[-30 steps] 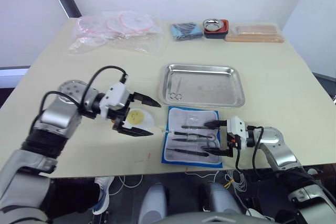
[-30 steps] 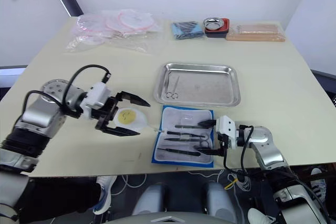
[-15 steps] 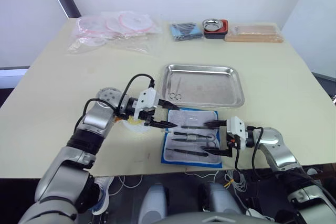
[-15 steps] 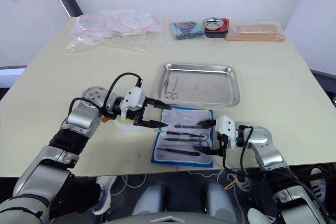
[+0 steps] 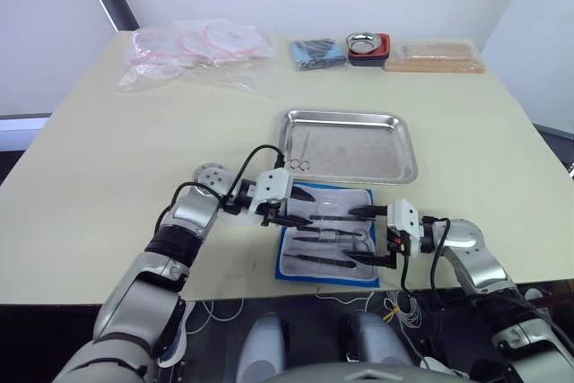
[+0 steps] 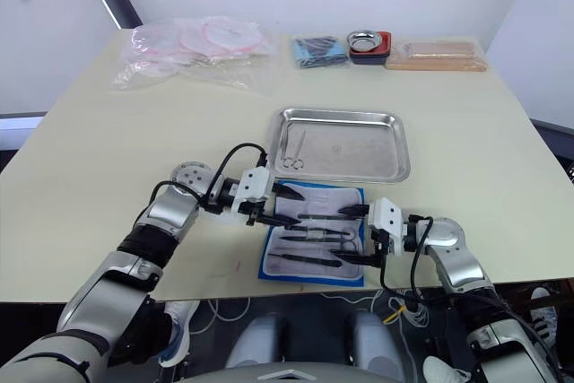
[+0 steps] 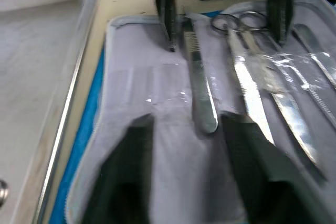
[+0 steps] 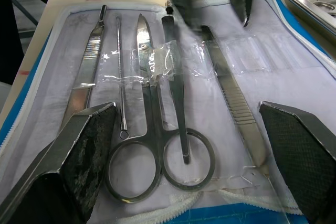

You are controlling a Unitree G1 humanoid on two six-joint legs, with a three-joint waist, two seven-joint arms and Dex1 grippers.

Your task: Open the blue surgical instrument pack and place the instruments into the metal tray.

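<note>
We see the blue surgical instrument pack (image 5: pixel 327 233) hemmed at both ends: the left gripper (image 5: pixel 296 207) hangs spread over its left end, the right gripper (image 5: pixel 369 237) wide at its right. The metal tray (image 5: pixel 348 145) just beyond holds only one pair of scissors (image 5: pixel 300 154) at its left; its right lies bare.

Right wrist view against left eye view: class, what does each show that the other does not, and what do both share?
The right wrist view reveals clear straps across the ring-handled scissors. The left eye view shows the far-edge items: plastic bags and a small steel bowl. Both show the open blue surgical instrument pack, the metal tray and the open left gripper.
</note>
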